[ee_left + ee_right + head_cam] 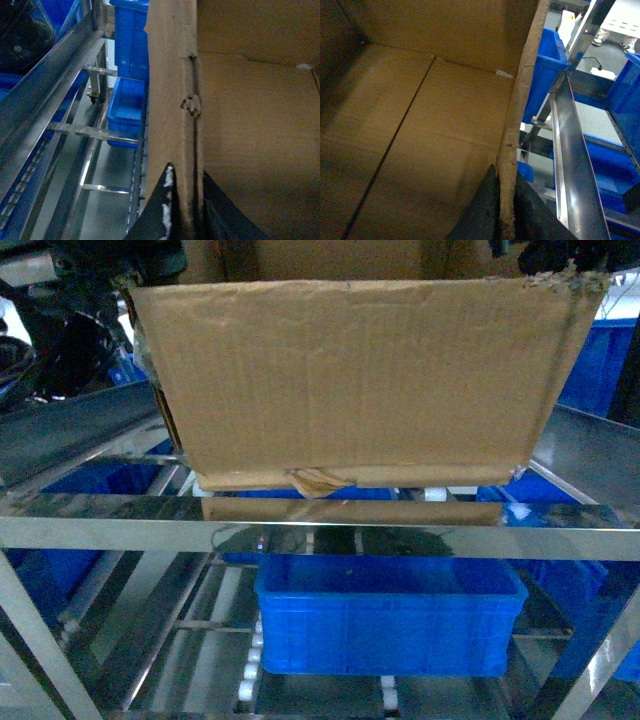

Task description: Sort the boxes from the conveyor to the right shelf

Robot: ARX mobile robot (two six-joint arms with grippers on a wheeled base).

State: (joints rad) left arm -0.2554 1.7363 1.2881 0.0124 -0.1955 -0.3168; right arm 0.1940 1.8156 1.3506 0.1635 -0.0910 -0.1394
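A large brown cardboard box [350,380] fills the upper head view, open side up, with a crumpled tape scrap [320,480] at its bottom seam. Its base hangs at the top tier of the steel right shelf [300,525]; whether it touches the rails I cannot tell. My left gripper [187,171] is shut on the box's left wall [170,100], one finger outside and one inside. On the opposite side, the right gripper [505,171] is shut on the ragged right wall [520,100] in the same way. The conveyor is out of view.
A blue crate [390,625] sits on the lower tier under the box, among white rollers [250,675]. More blue crates [600,350] stand behind and to the sides. Steel rails run close to the box on the left [45,85] and right [570,150].
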